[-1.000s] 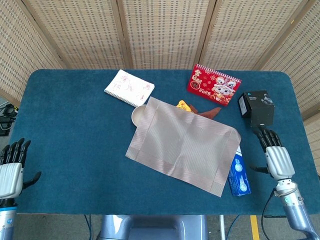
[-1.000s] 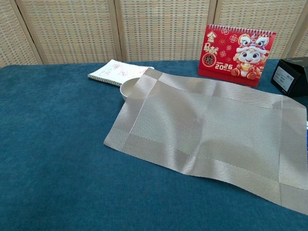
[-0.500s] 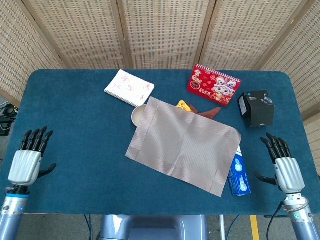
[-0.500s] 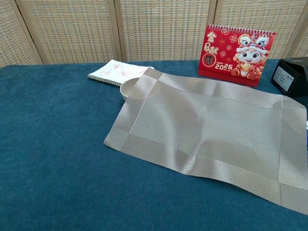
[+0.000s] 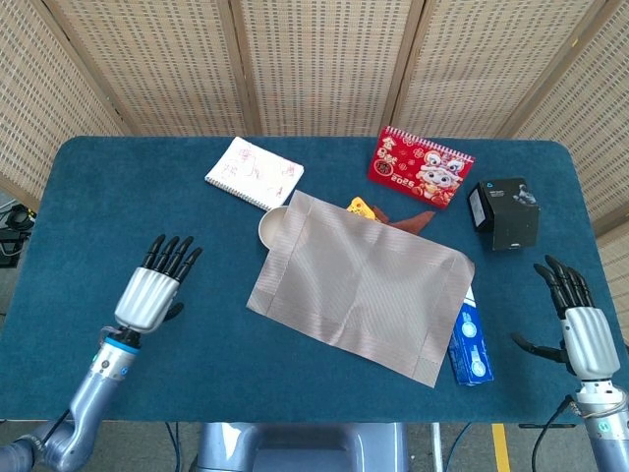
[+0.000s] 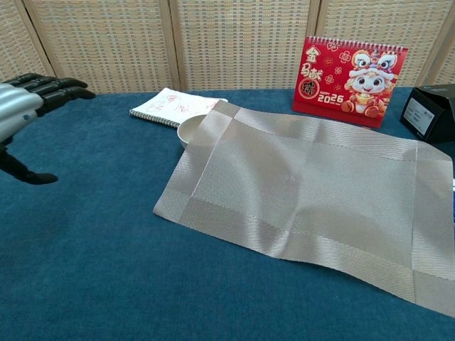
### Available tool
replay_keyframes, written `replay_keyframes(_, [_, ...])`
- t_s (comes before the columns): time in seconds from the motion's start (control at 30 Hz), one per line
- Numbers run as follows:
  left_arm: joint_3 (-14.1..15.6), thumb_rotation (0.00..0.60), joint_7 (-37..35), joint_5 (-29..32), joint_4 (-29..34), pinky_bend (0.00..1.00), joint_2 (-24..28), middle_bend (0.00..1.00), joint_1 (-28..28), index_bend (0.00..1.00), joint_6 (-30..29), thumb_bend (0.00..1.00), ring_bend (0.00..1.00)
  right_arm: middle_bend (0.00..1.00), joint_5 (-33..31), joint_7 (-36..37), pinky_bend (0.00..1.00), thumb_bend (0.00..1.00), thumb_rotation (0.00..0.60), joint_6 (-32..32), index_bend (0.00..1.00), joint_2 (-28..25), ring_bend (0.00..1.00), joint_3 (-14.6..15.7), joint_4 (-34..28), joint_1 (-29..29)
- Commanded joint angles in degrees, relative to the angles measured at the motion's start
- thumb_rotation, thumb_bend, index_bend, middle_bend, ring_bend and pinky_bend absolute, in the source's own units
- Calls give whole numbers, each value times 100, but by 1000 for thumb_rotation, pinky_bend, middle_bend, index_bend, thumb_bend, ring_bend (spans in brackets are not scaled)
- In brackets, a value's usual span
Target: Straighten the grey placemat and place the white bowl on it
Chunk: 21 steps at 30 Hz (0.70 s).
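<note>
1. One blue table (image 5: pixel 118 197) carries every item; woven screens (image 5: pixel 314 59) stand behind it.
2. Grey placemat (image 5: pixel 359 285): lies skewed near the table centre, its long edges running diagonally in the head view. Its far-left corner drapes over the rim of the white bowl; its right end rests on the blue box. The surface is rippled, not flat, in the chest view.
3. Red desk calendar (image 5: pixel 421 167): stands upright behind the placemat, apart from it.
4. Spiral notebook (image 5: pixel 255 173): lies flat, just behind the bowl.
5. Black box (image 5: pixel 503 212): sits near the right table edge, to the right of the calendar.
6. Left hand (image 5: pixel 152 291): hovers over bare cloth to the left of the placemat, well apart from it. Fingers are extended and slightly spread, thumb out to the side; it holds nothing.
7. Right hand (image 5: pixel 585 334): is at the right table edge, to the right of the blue box. Fingers are extended and apart, thumb out; it holds nothing. Only the head view shows it.
8. White bowl (image 5: pixel 272 225): sits on the table at the placemat's far-left corner, partly covered by that corner.
9. Blue box (image 5: pixel 472 344): lies partly under the placemat's right end.
10. Small yellow and brown items (image 5: pixel 388 212): protrude from under the placemat's far edge; their identity cannot be determined.
</note>
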<state>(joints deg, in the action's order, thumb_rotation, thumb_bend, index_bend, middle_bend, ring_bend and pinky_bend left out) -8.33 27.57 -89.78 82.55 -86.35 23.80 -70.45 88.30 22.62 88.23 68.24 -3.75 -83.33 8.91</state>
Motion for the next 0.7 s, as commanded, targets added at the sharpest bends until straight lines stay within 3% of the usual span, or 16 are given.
replay_keyframes(0.03, [1,600,165,-98,-359,0,-317,0,251,67,142,122,0,0,5,39,0,168,600,-11,106,-19,0,-9,-9,-8])
replay_keyframes(0.33, [148,600,124,-241,-1400,0,-1169,0,610,64,248,124,0,0,-23,154,0,167,600,-84,106,-37,0,-49,21,-13])
replay_keyframes(0.7, [294,600,40,-244,-2128,0,-1807,0,876,36,372,124,0,0,-39,261,0,166,600,-166,107,-13,0,-88,67,-6])
